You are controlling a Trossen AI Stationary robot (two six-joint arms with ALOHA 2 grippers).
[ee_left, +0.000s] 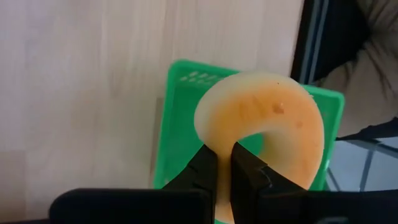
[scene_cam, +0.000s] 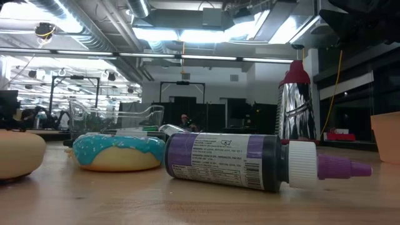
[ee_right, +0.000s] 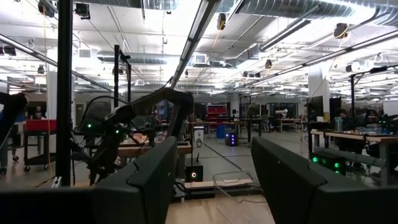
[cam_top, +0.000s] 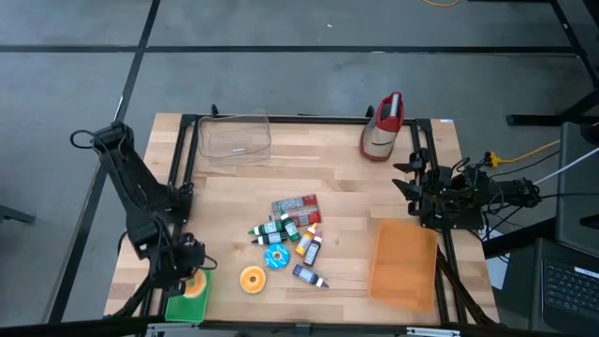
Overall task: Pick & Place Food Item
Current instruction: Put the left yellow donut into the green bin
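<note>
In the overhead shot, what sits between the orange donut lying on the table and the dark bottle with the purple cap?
In the high view, only the blue-iced donut sits between the orange donut and the purple-capped bottle, slightly above their line.

An orange-and-cream doughnut [ee_left: 261,118] hung over a bright green basket [ee_left: 180,118] on the pale wood worktop [cam_top: 346,201]. Another doughnut [scene_cam: 117,150] wore turquoise icing with white sprinkles, beside a dark bottle [scene_cam: 250,162] with a purple label, white collar and purple nozzle. An orange bin [cam_top: 402,262] and a red-topped silver grater [cam_top: 382,126] stood farther off.
</note>
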